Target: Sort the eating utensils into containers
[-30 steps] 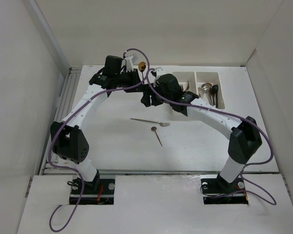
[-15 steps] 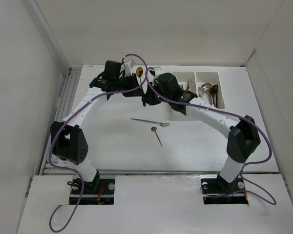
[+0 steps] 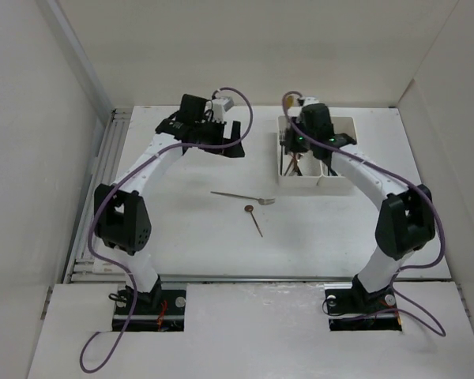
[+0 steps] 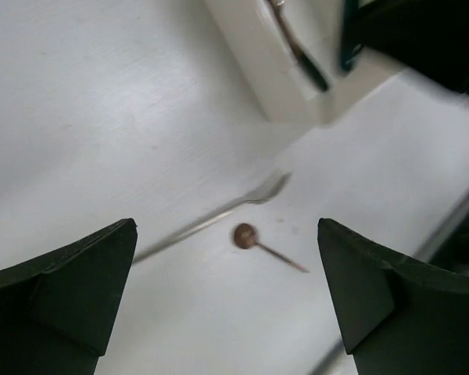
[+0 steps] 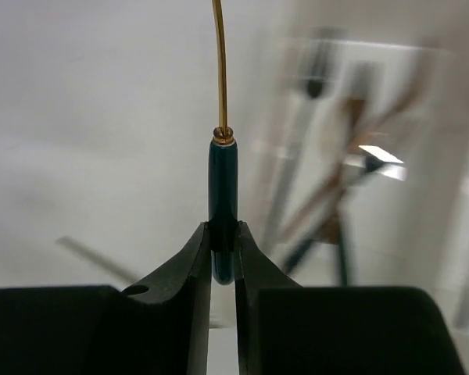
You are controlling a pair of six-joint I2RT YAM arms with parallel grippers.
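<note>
Table: a white flat tabletop [image 3: 182,237], with both arm bases at its near edge.
Spoon: a small spoon with a round copper head and a thin brown handle [image 3: 254,217] lies flat on the tabletop between the arms. Its head points to the far side.
Fork: a slim all-silver fork [image 3: 243,197] lies flat just beyond the spoon, running left to right with its tines at the right end. It is near the spoon's head but apart from it.
Left gripper: the left gripper [image 4: 227,226] hangs above the tabletop beyond the fork, its dark fingers spread wide with nothing between them.
Right gripper: the right gripper [image 5: 223,228] pinches the end of a slim utensil with a dark teal handle and thin gold stem [image 5: 223,180]. The utensil's head runs out of view.
Tray: a white rectangular plastic two-compartment tray [image 3: 316,182] sits far right on the tabletop, with the right gripper above its left compartment.
Tray contents: several dark-handled utensils [image 5: 336,211] lie inside, too blurred to tell forks from spoons.
</note>
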